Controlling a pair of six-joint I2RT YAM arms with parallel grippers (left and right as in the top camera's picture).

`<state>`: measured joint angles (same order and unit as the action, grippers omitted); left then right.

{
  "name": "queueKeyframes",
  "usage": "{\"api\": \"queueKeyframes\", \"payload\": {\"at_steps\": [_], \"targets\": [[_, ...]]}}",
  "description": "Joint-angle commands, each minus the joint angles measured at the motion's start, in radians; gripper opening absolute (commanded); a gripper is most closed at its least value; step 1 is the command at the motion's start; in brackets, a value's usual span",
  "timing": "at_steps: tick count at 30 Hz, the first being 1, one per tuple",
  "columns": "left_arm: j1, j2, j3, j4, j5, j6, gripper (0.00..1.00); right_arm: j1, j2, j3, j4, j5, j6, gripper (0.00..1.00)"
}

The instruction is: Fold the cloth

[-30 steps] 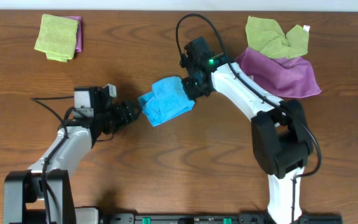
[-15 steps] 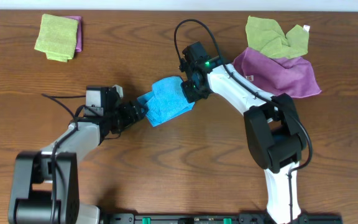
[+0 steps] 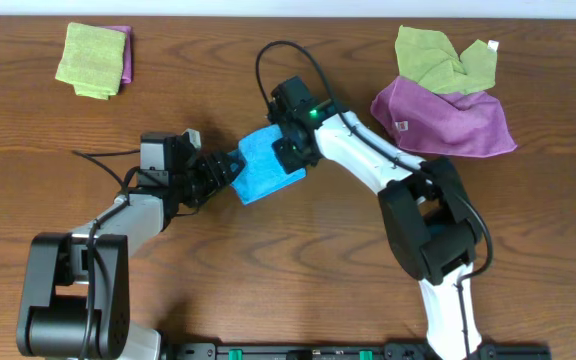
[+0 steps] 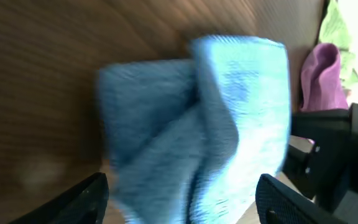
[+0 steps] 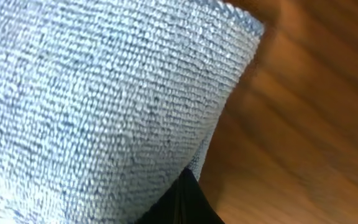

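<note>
The bright blue cloth [image 3: 265, 168] lies bunched in a partly folded heap at the table's middle. My right gripper [image 3: 286, 150] is at the cloth's upper right edge. In the right wrist view its fingers [image 5: 183, 198] are pressed together, with the cloth [image 5: 104, 99] draped over them, shut on a fold. My left gripper [image 3: 224, 170] is at the cloth's left edge. In the left wrist view its fingers [image 4: 182, 202] are wide open, and the blurred cloth [image 4: 197, 124] lies between them. The white tag is in view.
A purple cloth [image 3: 448, 118] with a light green cloth [image 3: 438, 55] on it lies at the back right. A folded light green cloth [image 3: 91, 60] over a purple one lies at the back left. The table top [image 3: 268, 260] is dark wood.
My right gripper has moved left, carrying the cloth's upper layer over the rest. My left gripper has moved right until its open fingers straddle the cloth's left edge.
</note>
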<state>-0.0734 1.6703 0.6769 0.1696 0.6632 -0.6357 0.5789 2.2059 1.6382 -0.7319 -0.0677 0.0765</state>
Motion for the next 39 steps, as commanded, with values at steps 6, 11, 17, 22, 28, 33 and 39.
{"api": "queueKeyframes", "payload": {"at_steps": [6,11,17,22,28,33,39], "targets": [[-0.061,0.010,-0.003,0.011,-0.028,-0.015,0.78,0.024,0.020,0.001,0.007,-0.004,0.017,0.02],[-0.070,0.010,-0.003,0.006,-0.043,0.016,0.76,0.024,0.020,0.001,-0.002,-0.003,0.016,0.02],[-0.047,0.009,-0.001,-0.018,-0.040,0.083,0.71,0.024,0.020,0.001,-0.009,-0.003,0.016,0.01],[0.011,0.002,0.000,-0.021,0.055,0.110,0.75,0.022,0.020,0.001,-0.021,0.003,0.015,0.01],[0.076,-0.009,0.000,-0.047,0.163,0.132,0.80,0.022,0.020,0.001,-0.027,0.008,0.016,0.01],[0.111,-0.008,-0.002,-0.106,0.158,0.162,0.82,0.022,0.020,0.001,-0.043,0.008,0.015,0.01],[0.161,-0.007,-0.004,-0.124,0.181,0.192,0.84,0.022,0.020,0.001,-0.050,0.008,0.016,0.02]]}}
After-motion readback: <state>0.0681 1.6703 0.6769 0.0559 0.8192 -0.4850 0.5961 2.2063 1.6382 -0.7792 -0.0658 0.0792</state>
